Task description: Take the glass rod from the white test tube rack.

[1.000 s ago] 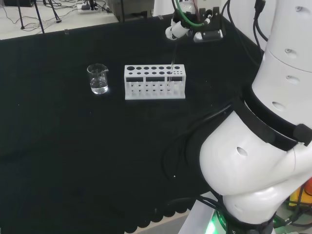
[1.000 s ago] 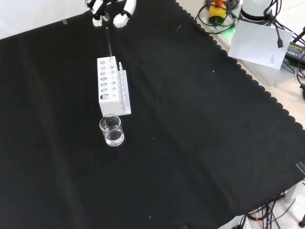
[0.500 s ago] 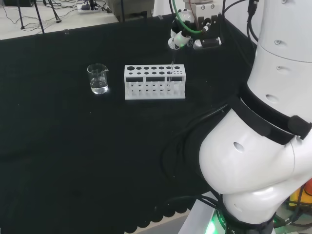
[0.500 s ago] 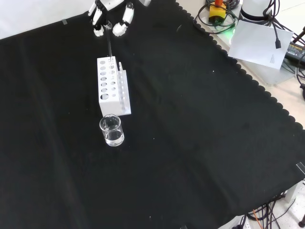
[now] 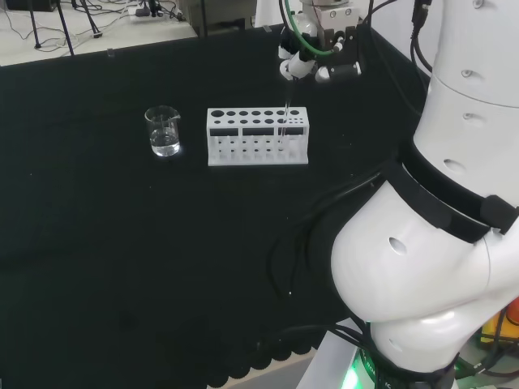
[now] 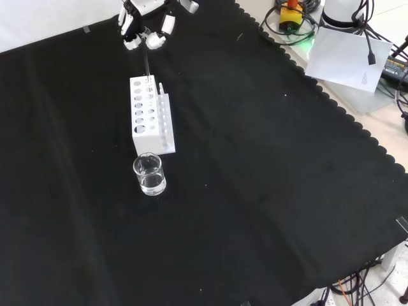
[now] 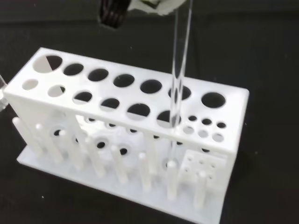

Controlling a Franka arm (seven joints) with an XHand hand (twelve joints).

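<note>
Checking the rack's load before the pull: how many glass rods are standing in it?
1. The clear glass rod stands in a front-row hole of the white test tube rack, near its small-hole end; the other holes look empty.

The rack point(image 5: 257, 136) is plain white, the rod point(image 7: 180, 70) and beaker point(image 6: 149, 174) clear, the cloth point(image 6: 255, 166) black, the hand point(image 6: 145, 25) black and white.

A bench with a black cloth point(image 6: 268, 166) holds two things. A white test tube rack point(image 6: 150, 115) stands on the cloth. A small clear beaker point(image 6: 149, 174) with a little water stands near one end of the rack, to its left in the head view
</note>
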